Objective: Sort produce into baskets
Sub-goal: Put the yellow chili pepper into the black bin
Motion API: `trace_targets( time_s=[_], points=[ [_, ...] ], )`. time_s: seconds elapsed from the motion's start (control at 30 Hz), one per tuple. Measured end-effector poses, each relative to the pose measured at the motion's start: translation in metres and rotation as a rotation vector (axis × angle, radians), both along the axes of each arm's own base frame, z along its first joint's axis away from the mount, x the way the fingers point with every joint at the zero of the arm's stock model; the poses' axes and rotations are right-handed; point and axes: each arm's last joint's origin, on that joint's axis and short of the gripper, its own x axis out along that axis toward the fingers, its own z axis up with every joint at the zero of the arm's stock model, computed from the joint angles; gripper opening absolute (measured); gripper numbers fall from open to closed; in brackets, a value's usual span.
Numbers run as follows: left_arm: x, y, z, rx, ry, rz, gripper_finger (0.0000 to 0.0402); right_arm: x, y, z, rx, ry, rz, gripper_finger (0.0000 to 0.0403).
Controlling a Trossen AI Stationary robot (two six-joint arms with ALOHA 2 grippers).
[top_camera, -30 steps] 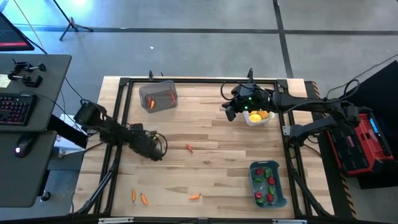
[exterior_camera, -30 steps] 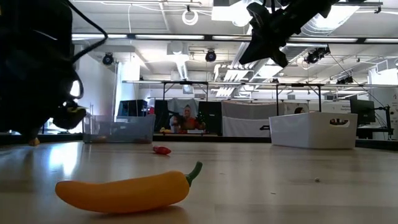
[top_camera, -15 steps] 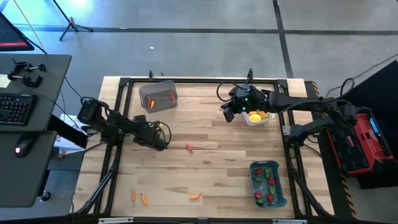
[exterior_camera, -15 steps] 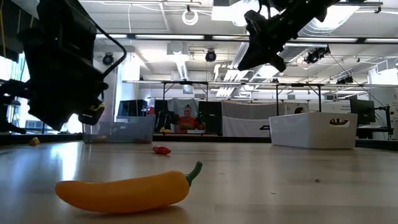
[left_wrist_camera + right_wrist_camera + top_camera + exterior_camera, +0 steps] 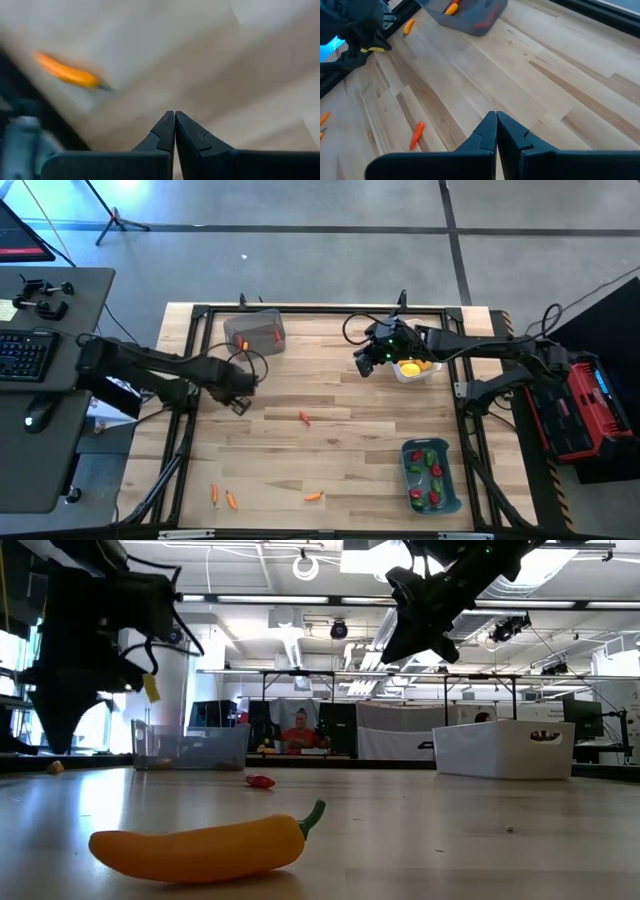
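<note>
Light: bright, even, from ceiling lamps in the low view
Shadows: soft
Blur: left wrist view smeared
Focus: room background soft

So the right gripper has its two dark fingers pressed together with nothing between them, hanging over the pale wooden surface. Farther off there's a smoky grey bin with an orange piece and something reddish inside, plus one orange chili pepper lying just beside it and a red chili pepper on the planks nearer the gripper. The other arm shows as a dark bulk at the edge with a bit of yellow on it, and two more orange bits peek in at the frame's border.
</note>
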Motion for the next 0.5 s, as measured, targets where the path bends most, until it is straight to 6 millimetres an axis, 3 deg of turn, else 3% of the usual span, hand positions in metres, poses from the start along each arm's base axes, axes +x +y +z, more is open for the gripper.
trace_targets(
  time_s=[0.1, 0.33, 0.5],
  points=[
    [-0.006, 0.007, -0.002, -0.100, 0.040, -0.020, 0.0000, 0.000, 0.000, 0.000, 0.000, -0.001, 0.001, 0.0000],
    [-0.003, 0.032, 0.006, -0.063, 0.076, -0.051, 0.0000, 0.001, 0.000, 0.001, 0.002, -0.010, -0.003, 0.0000],
    [-0.008, 0.053, -0.003, -0.185, 0.206, -0.007, 0.0000, 0.001, 0.001, 0.001, 0.002, -0.010, 0.000, 0.0000]
  ],
)
